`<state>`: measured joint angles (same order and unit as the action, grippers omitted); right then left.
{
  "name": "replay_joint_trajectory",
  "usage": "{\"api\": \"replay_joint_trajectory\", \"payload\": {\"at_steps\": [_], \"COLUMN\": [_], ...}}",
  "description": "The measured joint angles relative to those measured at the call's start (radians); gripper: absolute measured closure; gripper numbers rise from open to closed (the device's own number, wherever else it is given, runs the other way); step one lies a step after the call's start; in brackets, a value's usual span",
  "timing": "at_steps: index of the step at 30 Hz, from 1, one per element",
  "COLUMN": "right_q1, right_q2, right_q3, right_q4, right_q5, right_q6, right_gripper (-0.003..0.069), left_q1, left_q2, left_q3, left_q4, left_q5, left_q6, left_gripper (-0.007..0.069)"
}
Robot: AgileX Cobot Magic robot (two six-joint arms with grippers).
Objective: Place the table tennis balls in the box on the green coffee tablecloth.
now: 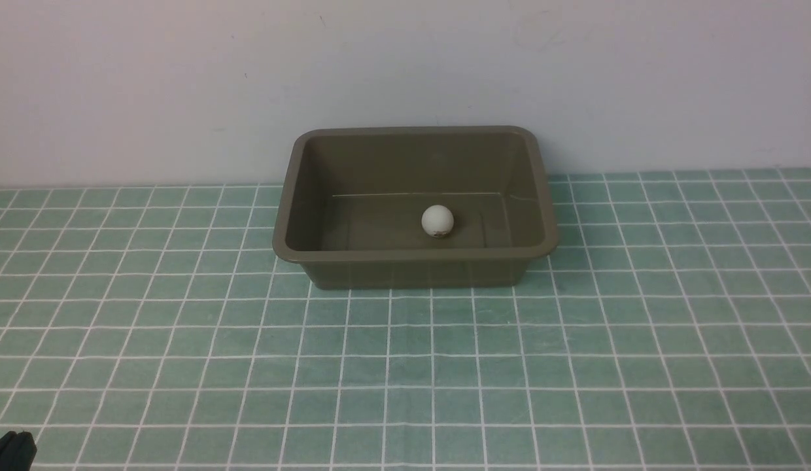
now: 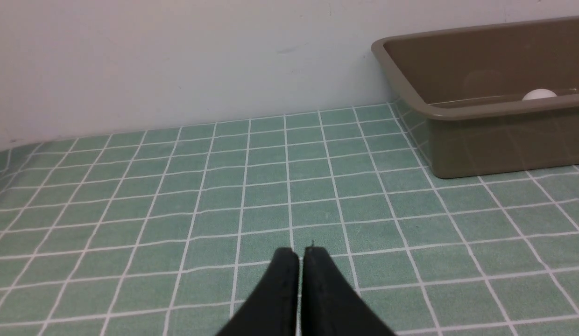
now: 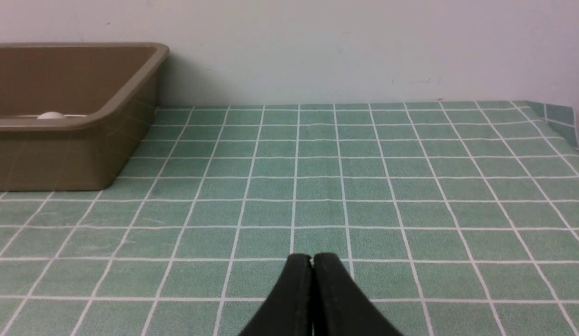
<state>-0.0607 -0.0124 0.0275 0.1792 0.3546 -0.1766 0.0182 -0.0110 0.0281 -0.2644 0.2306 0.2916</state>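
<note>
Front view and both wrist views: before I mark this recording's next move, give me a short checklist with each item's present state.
1. Table tennis ball inside the box: ok, it rests on the floor of the box, nearer its front wall.
2. Box standing on the green coffee tablecloth: ok, upright, close to the back wall.
3. Other balls left on the cloth: ok, none in any view.
4. Left gripper empty: ok, shut with nothing between its fingers, low over the cloth.
5. Right gripper empty: ok, shut, holding nothing.
6. Both grippers apart from the box: ok, cloth shows between each and the box.
</note>
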Motion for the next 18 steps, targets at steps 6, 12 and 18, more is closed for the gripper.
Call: {"api": "replay_joint_trajectory", "payload": {"at_steps": [6, 12, 18], "right_q1": [0.000, 0.000, 0.000], "right_q2": [0.000, 0.000, 0.000], "right_q3": [0.000, 0.000, 0.000], "right_q4": [0.000, 0.000, 0.000], "right_q5": [0.000, 0.000, 0.000], "right_q6": [-0.019, -0.021, -0.021], "right_gripper": [0.0675, 0.0675, 0.0675], "left_q1": [0.000, 0.000, 0.000], "left_q2": [0.000, 0.000, 0.000], "left_q3": [0.000, 0.000, 0.000], "left_q4": [0.000, 0.000, 0.001], "left_q5": [0.000, 0.000, 0.000], "left_q6": [0.000, 0.000, 0.000], "left_gripper": [0.0629, 0.0629, 0.0629]}}
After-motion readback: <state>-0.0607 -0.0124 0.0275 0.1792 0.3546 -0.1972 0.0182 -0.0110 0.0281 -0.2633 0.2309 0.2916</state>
